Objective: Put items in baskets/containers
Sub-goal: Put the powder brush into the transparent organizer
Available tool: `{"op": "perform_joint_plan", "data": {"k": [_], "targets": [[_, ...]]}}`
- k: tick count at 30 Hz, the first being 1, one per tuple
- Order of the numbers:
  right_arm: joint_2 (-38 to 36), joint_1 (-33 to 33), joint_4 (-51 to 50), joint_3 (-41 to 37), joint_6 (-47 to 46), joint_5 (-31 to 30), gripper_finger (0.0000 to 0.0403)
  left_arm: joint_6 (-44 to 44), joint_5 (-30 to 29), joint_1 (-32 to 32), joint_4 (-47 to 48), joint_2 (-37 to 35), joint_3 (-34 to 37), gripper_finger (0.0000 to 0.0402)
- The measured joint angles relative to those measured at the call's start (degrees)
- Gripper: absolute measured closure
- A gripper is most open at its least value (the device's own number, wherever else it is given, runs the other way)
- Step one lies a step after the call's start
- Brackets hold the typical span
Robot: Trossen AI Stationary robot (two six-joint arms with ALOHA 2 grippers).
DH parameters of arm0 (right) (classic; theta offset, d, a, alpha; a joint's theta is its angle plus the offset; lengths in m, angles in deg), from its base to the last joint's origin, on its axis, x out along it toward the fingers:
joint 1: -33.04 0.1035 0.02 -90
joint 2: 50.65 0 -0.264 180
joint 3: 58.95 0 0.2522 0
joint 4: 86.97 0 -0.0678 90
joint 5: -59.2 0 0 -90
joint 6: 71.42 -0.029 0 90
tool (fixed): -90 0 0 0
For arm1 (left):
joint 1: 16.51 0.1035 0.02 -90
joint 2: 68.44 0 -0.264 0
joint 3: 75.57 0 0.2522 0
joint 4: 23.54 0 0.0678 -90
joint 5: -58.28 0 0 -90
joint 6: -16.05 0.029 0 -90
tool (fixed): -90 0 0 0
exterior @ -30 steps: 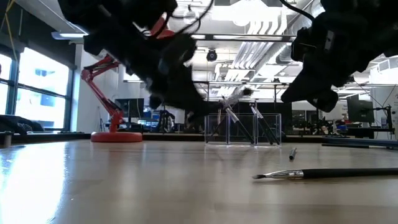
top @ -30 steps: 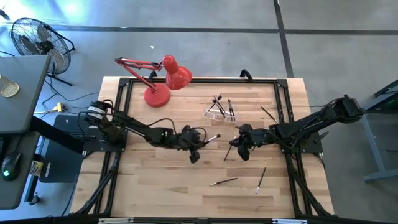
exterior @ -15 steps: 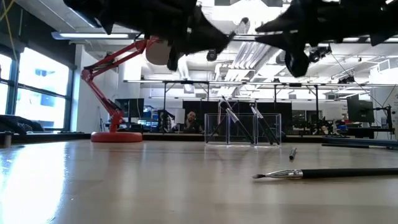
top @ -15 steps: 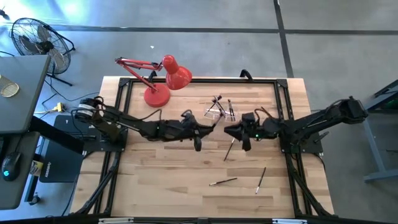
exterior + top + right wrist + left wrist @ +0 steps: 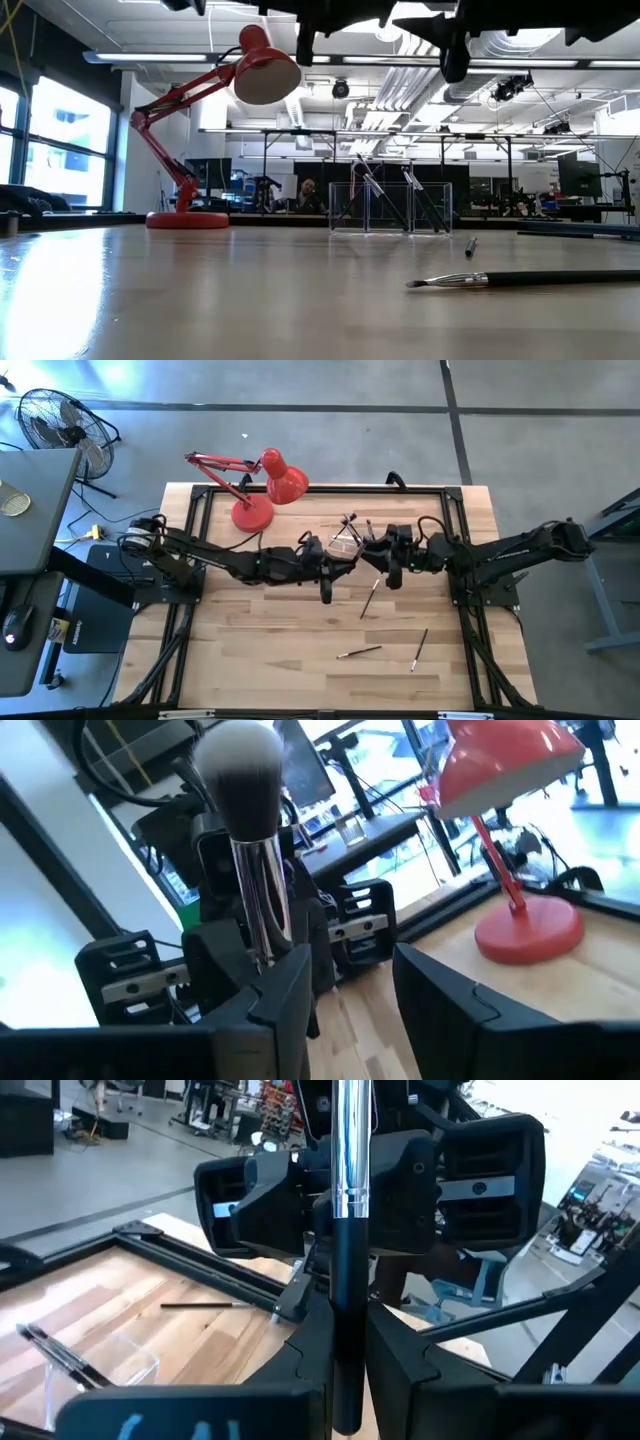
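Observation:
My left gripper (image 5: pixel 348 1315) is raised over the table's middle (image 5: pixel 335 562), pointing level, and is shut on a brush (image 5: pixel 243 780) with a dark handle, silver ferrule and pale fluffy head. My right gripper (image 5: pixel 350 975) faces it from the right (image 5: pixel 373 556), open. The brush stands just beyond one of its fingers (image 5: pixel 285 990); I cannot tell whether they touch. The clear container (image 5: pixel 350 541) stands on the table just beyond both grippers, with several brushes leaning in it. More brushes lie flat on the table (image 5: pixel 369 600) (image 5: pixel 358 652) (image 5: pixel 419 648). My left gripper pinches the brush's dark handle (image 5: pixel 348 1270), just below the silver ferrule (image 5: pixel 350 1170), between its two fingers. The fingers come level from the table's left and lie across the brush. The brush stands roughly upright, bristle head up, lifted clear of the table.
A red desk lamp (image 5: pixel 262 490) stands at the far left of the table. One brush (image 5: pixel 432 542) lies near the far right. The black frame rails (image 5: pixel 200 530) run along the table's sides. Bare wood lies toward the near edge.
Both grippers have risen from near the table top and tipped from slanting down to level. They have gone toward the far edge and toward each other, beside the container. The left gripper's brush has gone up with it. The brush under the right gripper stays on the table.

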Motion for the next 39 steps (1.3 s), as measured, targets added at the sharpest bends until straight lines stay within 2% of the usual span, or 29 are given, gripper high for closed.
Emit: {"op": "perform_joint_plan", "data": {"k": [8, 16, 22, 31, 39], "targets": [[0.07, 0.00, 0.64, 0.03, 1.18, -0.05, 0.0264, 0.15, -1.27, -0.01, 0.82, 0.02, -0.60, 0.0371], [-2.82, 0.07, 0.79, 0.03, 3.74, -8.25, 0.0264, -0.15, -4.81, 0.14, 0.26, 0.04, -0.60, 0.0371], [-6.17, 0.07, 0.34, 0.03, 4.99, -7.91, 0.0265, -0.32, -7.53, 0.47, -2.25, 0.04, -0.58, 0.0371], [-5.07, 0.07, 0.19, 0.03, 2.79, -4.70, 0.0265, -4.63, -0.64, 2.39, -2.63, 0.40, -0.86, 0.0371], [-4.17, 0.07, 0.31, 0.01, 4.19, -4.50, 0.0265, -4.87, 1.97, 2.37, 0.09, 4.58, -6.36, 0.0371]]}}
